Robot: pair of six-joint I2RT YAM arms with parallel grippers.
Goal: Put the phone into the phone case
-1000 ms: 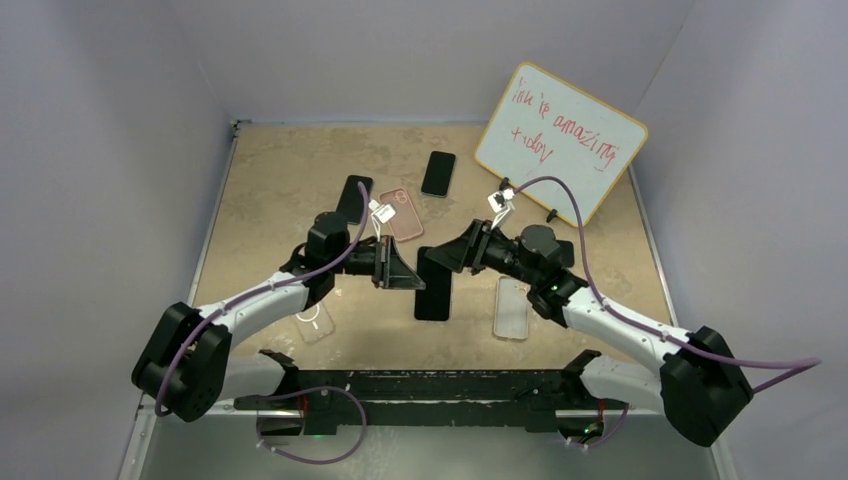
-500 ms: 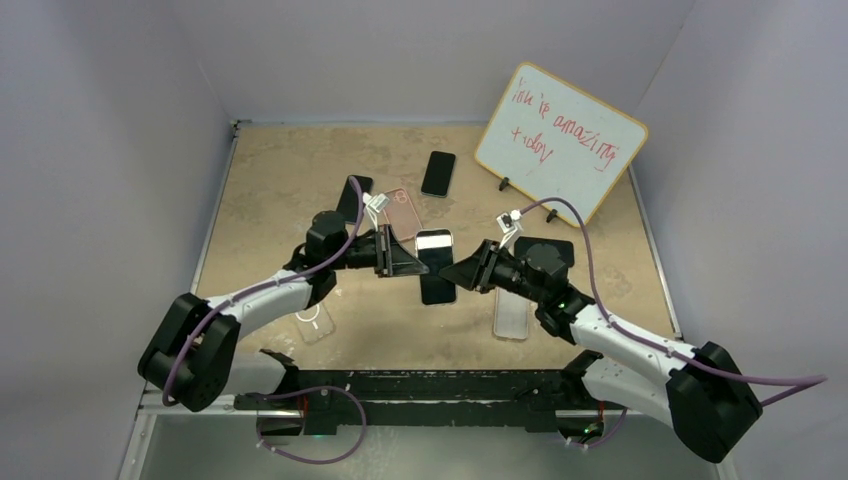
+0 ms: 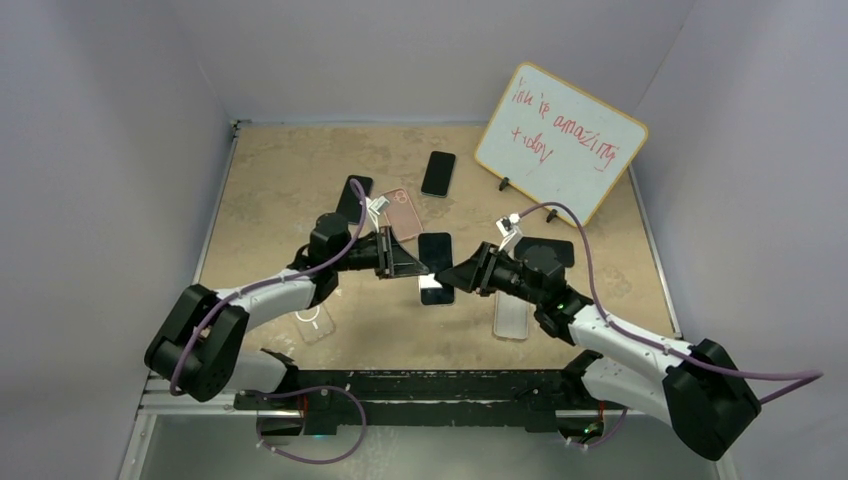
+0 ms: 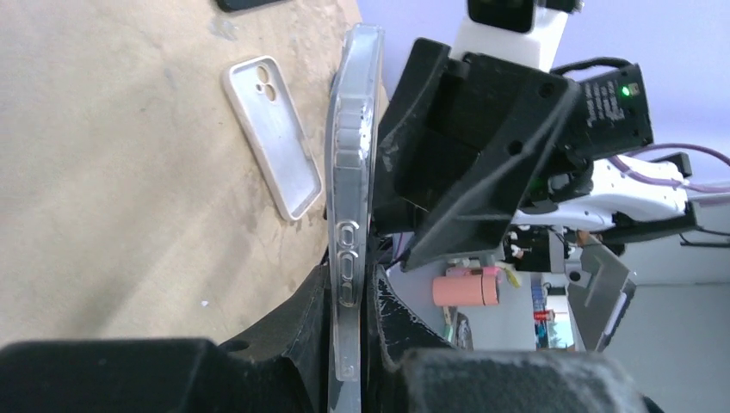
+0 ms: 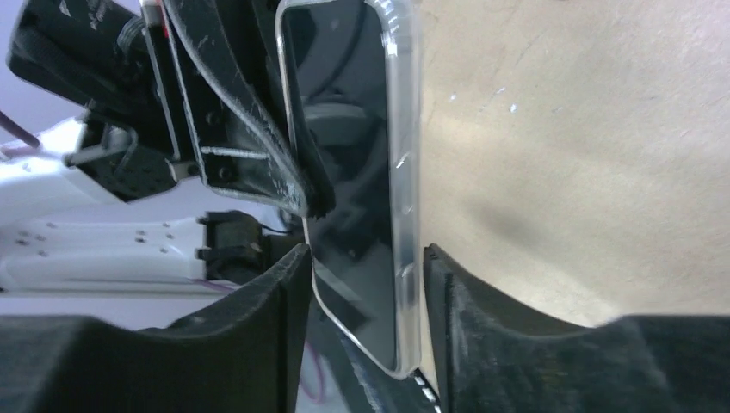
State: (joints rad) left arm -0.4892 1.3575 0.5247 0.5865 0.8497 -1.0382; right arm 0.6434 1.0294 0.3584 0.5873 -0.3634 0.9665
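Left gripper (image 4: 349,303) pinches clear case (image 4: 351,172); phone (image 5: 344,215) seating unclear

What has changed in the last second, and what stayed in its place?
The phone, held in its clear case by the left gripper, shifted slightly away from the robot. The right gripper swung toward the robot, to the phone's right side. The whiteboard and other phones stayed put.

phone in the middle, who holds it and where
The left hand pinches the cased phone front and back near one edge; the right hand is partly open, not gripping it.
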